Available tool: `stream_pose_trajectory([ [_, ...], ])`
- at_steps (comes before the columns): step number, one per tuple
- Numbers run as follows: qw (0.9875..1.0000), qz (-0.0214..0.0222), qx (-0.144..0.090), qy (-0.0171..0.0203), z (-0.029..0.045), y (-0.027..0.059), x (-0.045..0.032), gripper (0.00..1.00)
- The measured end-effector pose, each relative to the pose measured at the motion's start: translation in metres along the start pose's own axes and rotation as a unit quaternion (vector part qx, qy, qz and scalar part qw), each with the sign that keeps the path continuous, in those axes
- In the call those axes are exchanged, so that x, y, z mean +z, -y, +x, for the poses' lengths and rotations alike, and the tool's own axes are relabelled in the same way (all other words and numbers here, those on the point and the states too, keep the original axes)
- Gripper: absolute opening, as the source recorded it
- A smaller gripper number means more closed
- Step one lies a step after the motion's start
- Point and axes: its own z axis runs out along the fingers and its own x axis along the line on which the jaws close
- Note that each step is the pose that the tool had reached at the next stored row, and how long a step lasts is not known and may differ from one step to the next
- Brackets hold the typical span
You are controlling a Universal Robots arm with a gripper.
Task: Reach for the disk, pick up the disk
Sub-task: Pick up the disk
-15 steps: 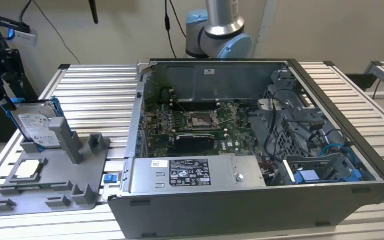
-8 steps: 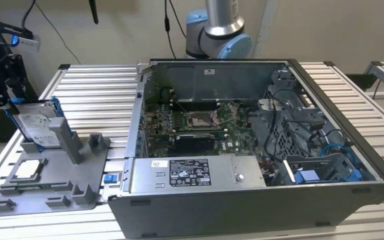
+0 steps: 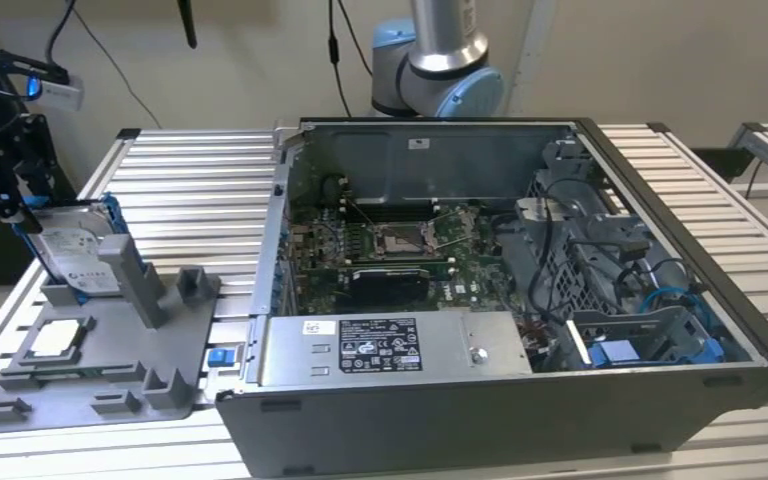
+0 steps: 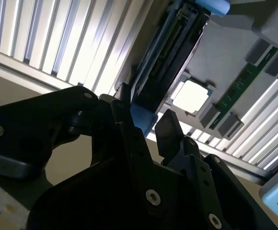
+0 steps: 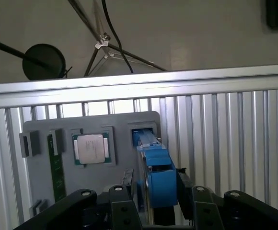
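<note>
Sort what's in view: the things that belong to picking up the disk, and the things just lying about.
Belongs to the job:
disk, standing in the grey holder
gripper, at the disk's upper end

Lying about:
processor chip and green memory stick, both in the grey holder
open computer case
slatted aluminium table

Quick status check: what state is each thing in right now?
Silver-grey rectangular disk in blue plastic caddy: upright on edge in the grey plastic holder, not lifted.
Black gripper: open, straddling the disk's blue edge.
Small square silver chip: lying flat in the holder's recess.
Grey metal computer case: side open, interior exposed.
</note>
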Motion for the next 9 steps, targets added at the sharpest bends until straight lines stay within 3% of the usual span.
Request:
stream_pose_trajectory([
  [9,1.0,-0.0001,0.0,0.002,0.0001,-0.0001,0.0017,1.0],
])
